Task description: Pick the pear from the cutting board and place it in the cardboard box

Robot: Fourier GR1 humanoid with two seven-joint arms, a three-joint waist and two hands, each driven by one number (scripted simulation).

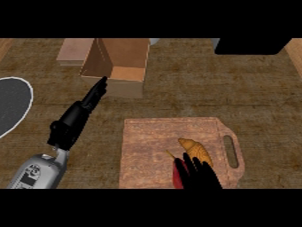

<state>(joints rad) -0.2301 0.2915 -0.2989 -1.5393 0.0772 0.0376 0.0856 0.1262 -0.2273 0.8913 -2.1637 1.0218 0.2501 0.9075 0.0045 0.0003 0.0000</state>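
Observation:
A yellow-brown croissant (195,150) lies on the wooden cutting board (150,142), toward its handle side. My right hand (200,174) comes in from the lower edge with straight fingers, their tips at the croissant's near end; nothing is held. The open cardboard box (124,71) stands at the back, left of the board, its flaps spread. My left hand (81,113) stretches out flat over the counter, fingertips just short of the box's front left corner, holding nothing.
A dark round plate with a white rim (3,108) sits at the left edge. A black object (251,46) stands at the back right. A red thing (177,175) shows beside my right hand on the board's near part.

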